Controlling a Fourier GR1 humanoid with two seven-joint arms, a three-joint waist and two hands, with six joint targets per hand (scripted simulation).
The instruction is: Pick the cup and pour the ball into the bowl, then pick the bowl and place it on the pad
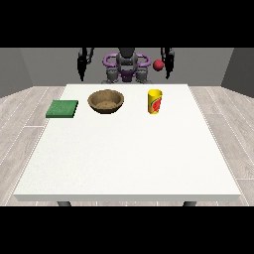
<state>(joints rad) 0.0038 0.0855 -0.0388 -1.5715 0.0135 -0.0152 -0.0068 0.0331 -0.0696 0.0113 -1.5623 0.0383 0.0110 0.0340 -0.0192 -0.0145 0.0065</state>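
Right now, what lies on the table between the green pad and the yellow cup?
The front view shows the brown bowl between the green pad and the yellow cup, apart from both. The rest of that stretch is bare white table.

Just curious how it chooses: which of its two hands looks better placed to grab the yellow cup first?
Probably its left hand, the hand at the view's right. It hangs on the same side as the yellow cup with the red mark, while the other hand is beyond the brown wooden bowl and green square pad.
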